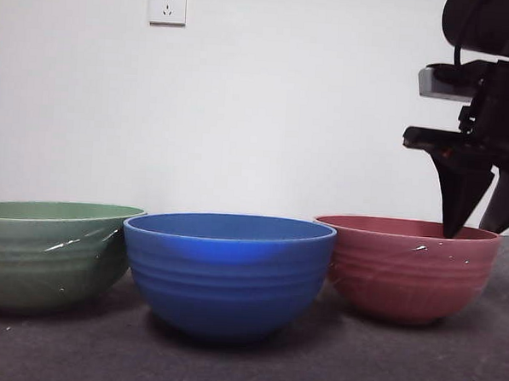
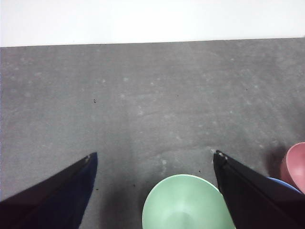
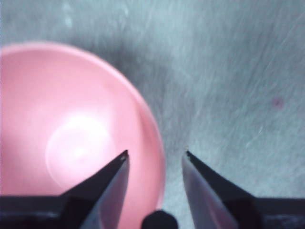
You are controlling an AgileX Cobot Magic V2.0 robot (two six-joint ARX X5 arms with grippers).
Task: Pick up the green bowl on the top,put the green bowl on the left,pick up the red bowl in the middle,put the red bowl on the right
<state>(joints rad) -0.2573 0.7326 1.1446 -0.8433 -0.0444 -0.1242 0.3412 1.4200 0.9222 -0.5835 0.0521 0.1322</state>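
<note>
The green bowl point(image 1: 51, 252) stands on the table at the left, the red bowl point(image 1: 412, 271) at the right. My right gripper point(image 1: 479, 224) is at the red bowl's right rim. In the right wrist view my right gripper point(image 3: 156, 153) is open, one jaw over the inside of the red bowl point(image 3: 71, 133) and one outside the rim, gripping nothing. My left gripper point(image 2: 152, 154) is open and empty, high above the table, with the green bowl point(image 2: 183, 202) below it. The left gripper is out of the front view.
A blue bowl point(image 1: 227, 270) stands between the green and red bowls, close to both. A sliver of it point(image 2: 281, 183) and of the red bowl point(image 2: 296, 162) shows in the left wrist view. The grey table point(image 1: 245, 361) runs back to a white wall with a socket point(image 1: 168, 5).
</note>
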